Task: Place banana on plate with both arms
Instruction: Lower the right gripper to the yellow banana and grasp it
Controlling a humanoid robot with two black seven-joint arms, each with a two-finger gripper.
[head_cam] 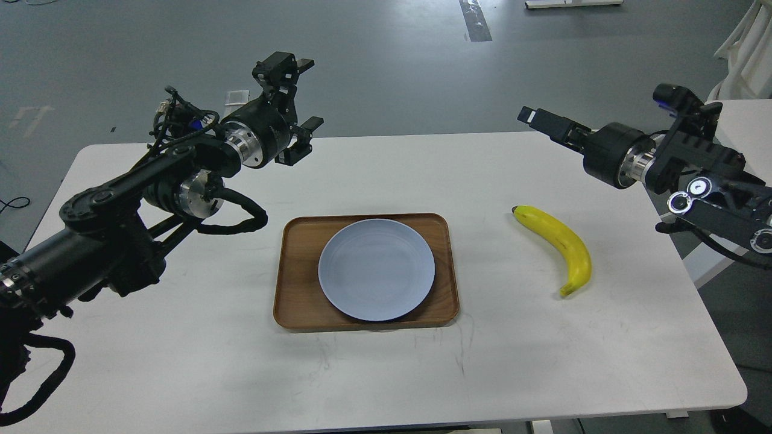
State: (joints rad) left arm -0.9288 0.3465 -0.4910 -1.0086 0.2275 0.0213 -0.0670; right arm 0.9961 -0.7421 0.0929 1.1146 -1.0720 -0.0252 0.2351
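Banana placement onto the plate is not yet done: both claws hang empty above the far side of the tabletop. The left claw (301,93), black and two-fingered, is raised above the far left part of the white tabletop (181,361), its fingers spread apart with nothing between them. Behind it come a silver wrist joint and the black left arm (114,205), wrapped in black cables and reaching in from the left edge. The right claw (534,117) points leftward above the far right of the tabletop; it is seen nearly edge-on and its two fingers cannot be told apart, so I cannot tell whether it is apart or together. The black right arm (693,175) with its silver joints stretches back to the right edge.

Below and near the right claw, not touching it, the curved bright-yellow banana (561,244) lies flat on the tabletop's right part, dark tip toward the far side. Well apart to its left, the round pale blue-lavender plate (376,269) rests bare inside the rectangular brown wooden tray (298,283) at the middle of the tabletop.
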